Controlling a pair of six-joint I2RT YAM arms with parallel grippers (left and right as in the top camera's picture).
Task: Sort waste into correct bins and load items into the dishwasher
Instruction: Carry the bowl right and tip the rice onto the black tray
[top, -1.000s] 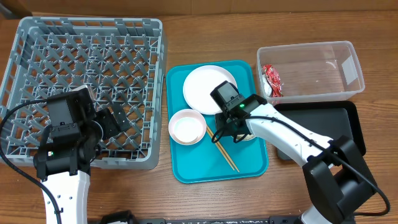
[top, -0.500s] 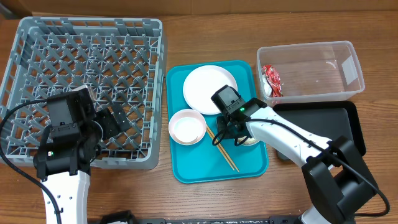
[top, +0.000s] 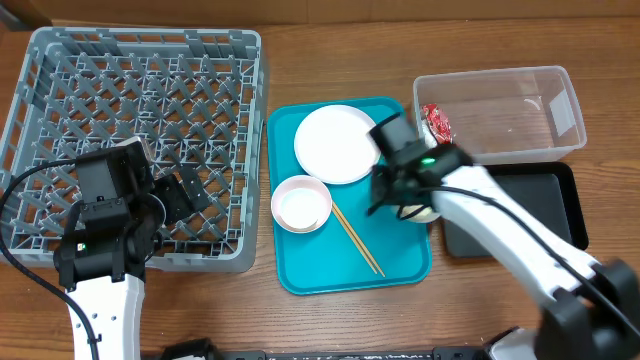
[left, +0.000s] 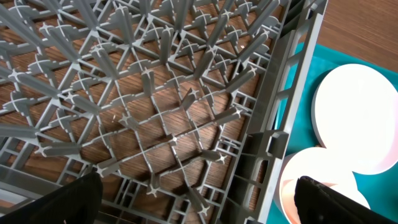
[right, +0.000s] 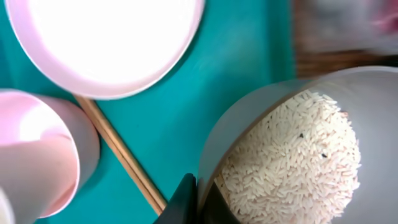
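A robotics lab bench laid with kitchenware: white robot arms (top: 500, 230) trailing black cables reach over a wood-grain table (top: 330, 320). A grey dish rack (top: 140, 60), a teal tray (top: 405, 265) and a clear tub (top: 510, 100) sit on it.

My right gripper's fingers (right: 184, 200) hold the bowl (right: 249, 106) of rice (right: 292, 155). The chopsticks (right: 118, 155) lie just left on the tray (right: 242, 50), a second bowl (right: 37, 162) farther left, and the plate (right: 106, 37) ahead. The rack (left: 155, 112) lies ahead of my left gripper's fingers (left: 59, 200).
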